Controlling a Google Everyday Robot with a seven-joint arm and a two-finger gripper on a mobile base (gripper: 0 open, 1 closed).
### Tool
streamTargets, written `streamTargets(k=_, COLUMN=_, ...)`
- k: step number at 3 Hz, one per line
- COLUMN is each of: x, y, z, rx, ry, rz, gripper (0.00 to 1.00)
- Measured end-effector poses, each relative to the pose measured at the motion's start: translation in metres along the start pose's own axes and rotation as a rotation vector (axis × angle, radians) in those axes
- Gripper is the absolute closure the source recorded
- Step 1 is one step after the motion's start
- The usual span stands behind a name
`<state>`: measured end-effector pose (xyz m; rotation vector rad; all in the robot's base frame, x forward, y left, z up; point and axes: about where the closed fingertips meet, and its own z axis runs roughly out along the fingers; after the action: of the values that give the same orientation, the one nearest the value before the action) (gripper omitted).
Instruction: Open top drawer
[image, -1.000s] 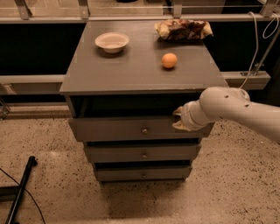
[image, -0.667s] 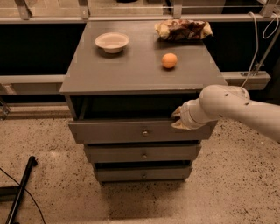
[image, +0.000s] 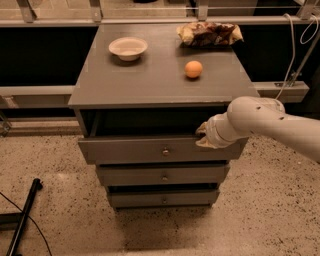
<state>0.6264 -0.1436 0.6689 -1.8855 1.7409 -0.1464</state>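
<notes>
top drawer (image: 125, 149) stands partway out beneath counter (image: 150, 85), knob (image: 165, 150) at centre | claw (image: 202, 136) at drawer front's upper edge, right end; grip cannot be told | orange (image: 193, 69) mid-counter | bowl (image: 128, 48), snack bag (image: 209, 34) at back

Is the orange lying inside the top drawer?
No, the orange lies on the cabinet top; the gripper is at the top drawer's upper edge.

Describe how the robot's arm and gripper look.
The arm is a smooth, cream-white tube. It swells into a rounded joint dotted with a few small dark holes, then narrows through a ringed white cuff. The gripper, at the right end of the top drawer's upper edge, is a small beige-tan piece. No cables or lettering show on the arm.
</notes>
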Motion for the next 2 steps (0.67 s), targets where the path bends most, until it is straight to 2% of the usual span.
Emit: streamTargets(k=2, x=0.0000, y=0.0000, z=0.0000, rx=0.000, ry=0.000, rz=0.000, gripper=0.39)
